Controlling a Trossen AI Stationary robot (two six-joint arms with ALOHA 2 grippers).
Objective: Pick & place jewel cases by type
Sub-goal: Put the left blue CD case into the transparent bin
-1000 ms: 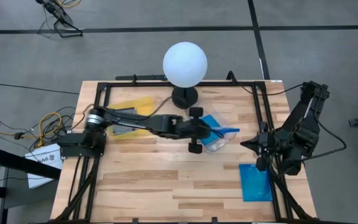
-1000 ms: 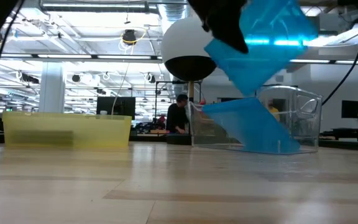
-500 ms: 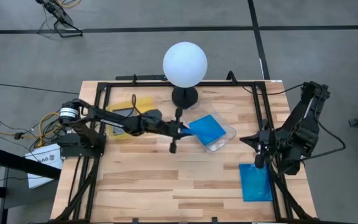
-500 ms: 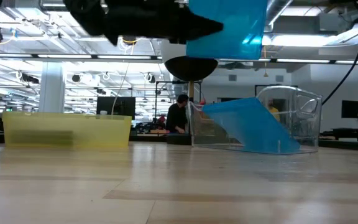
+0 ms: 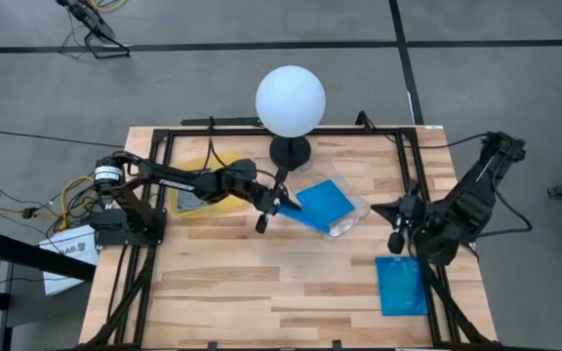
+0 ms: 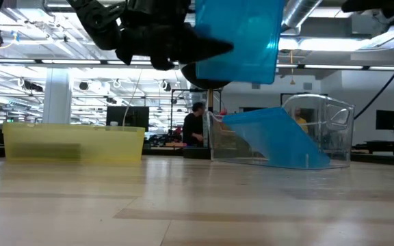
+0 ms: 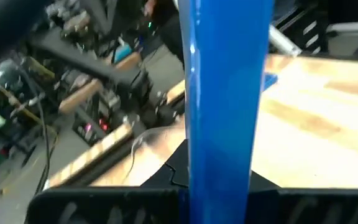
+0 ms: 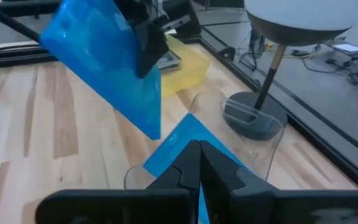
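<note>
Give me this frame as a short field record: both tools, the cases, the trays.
left tool: shut on a blue jewel case, held in the air near the clear tray
right tool: shut, empty, waiting at the table's right side
clear tray: holds one blue case leaning
yellow tray: far left, a dark case inside
blue stack: lies on the table by the right arm
</note>
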